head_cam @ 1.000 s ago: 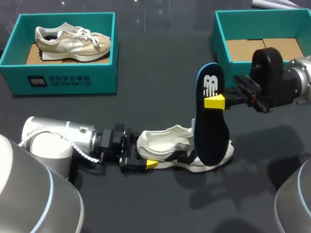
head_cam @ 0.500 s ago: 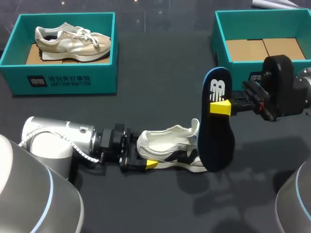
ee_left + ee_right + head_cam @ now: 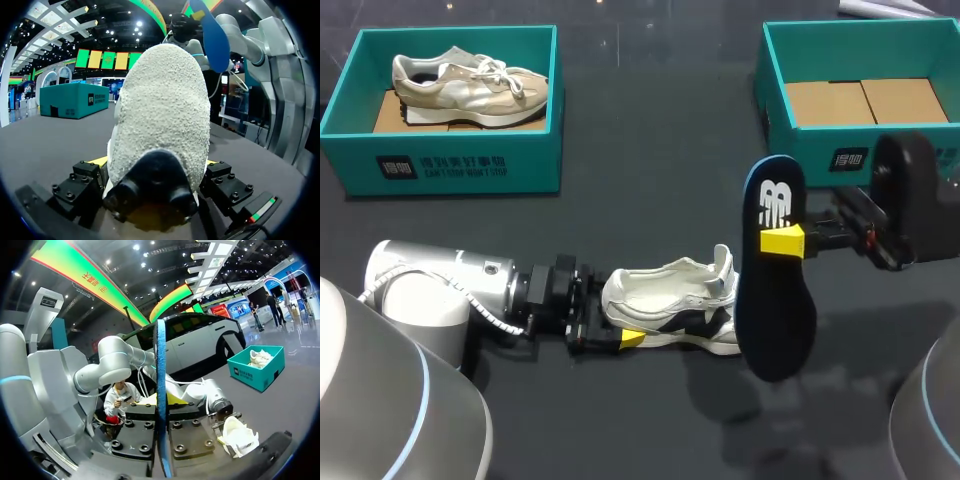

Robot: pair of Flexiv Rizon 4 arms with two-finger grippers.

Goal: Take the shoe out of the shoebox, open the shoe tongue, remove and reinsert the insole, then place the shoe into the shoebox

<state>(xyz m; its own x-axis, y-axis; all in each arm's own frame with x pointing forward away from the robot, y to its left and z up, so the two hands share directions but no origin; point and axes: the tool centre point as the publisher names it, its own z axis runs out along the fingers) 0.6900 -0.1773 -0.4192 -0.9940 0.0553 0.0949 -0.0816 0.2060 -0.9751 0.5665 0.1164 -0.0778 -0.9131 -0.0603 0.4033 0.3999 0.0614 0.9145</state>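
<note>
The insole (image 3: 775, 270) is pinched upright in the right claw (image 3: 783, 241) at centre right, its lower end just right of the shoe (image 3: 670, 305), which is gripped at its left end by the left claw (image 3: 618, 322) and lies crosswise at lower centre.

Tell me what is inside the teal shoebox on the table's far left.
A beige laced sneaker lies on brown cardboard inside the teal shoebox. The floor under the sneaker is hidden.

The insole (image 3: 775, 310) hanging from my right gripper (image 3: 782, 241) is covering the toe of the shoe (image 3: 665, 300). The shoe's heel is hiding one finger of my left gripper (image 3: 612, 318). The head view's edge is cutting off my right arm (image 3: 910, 210).
</note>
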